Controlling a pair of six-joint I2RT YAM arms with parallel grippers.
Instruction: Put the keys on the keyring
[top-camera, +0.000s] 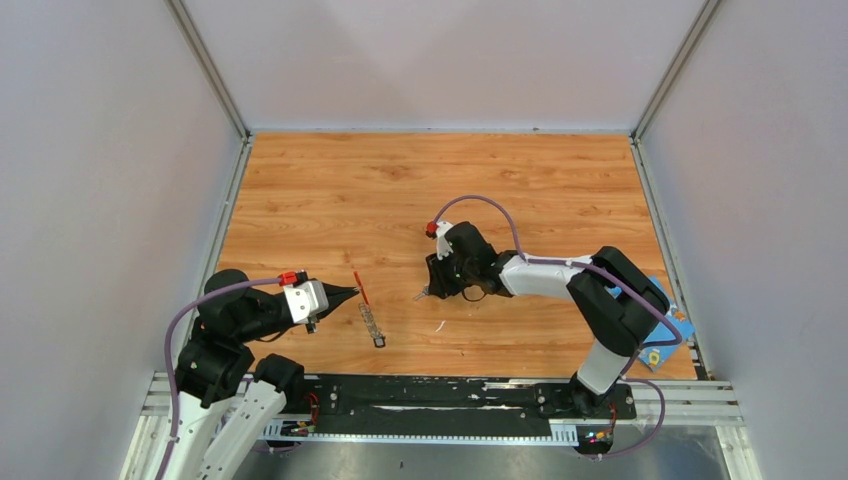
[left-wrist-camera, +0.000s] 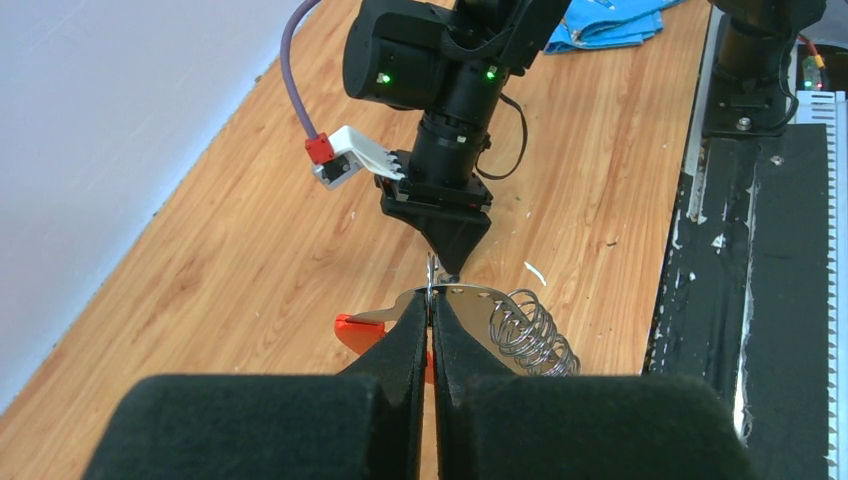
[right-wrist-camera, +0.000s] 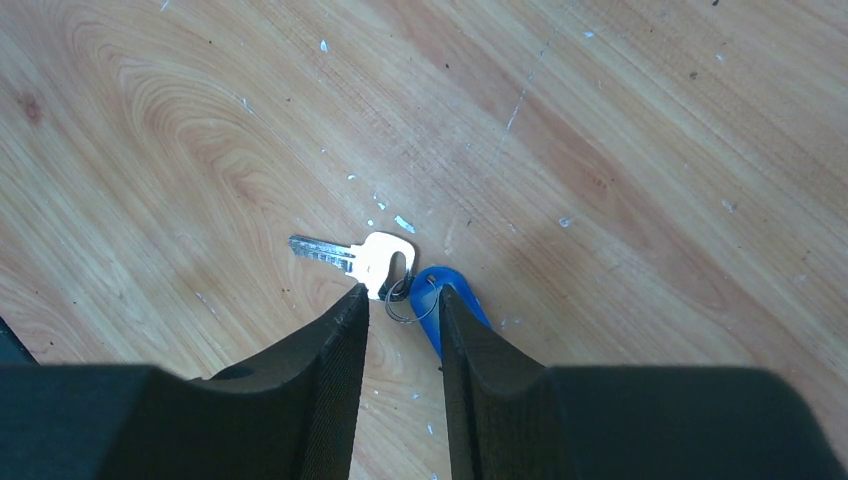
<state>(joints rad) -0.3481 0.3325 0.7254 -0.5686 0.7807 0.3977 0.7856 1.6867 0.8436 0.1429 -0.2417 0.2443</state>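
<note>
– Right gripper (right-wrist-camera: 402, 297), fingers slightly apart, straddles the key (right-wrist-camera: 378, 258) near the near edge's middle. Where to grip?
– Its flat head; probably light, stiff, slippery. Left gripper (left-wrist-camera: 431, 300) clamps the keyring (left-wrist-camera: 470, 295), near-left corner.

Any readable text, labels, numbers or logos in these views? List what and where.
No text can be read in any view.
silver key: no legible stamp on the head.
blue cloth: has a yellow mark, too small to read.
right arm: two green lights, no lettering visible.
</note>
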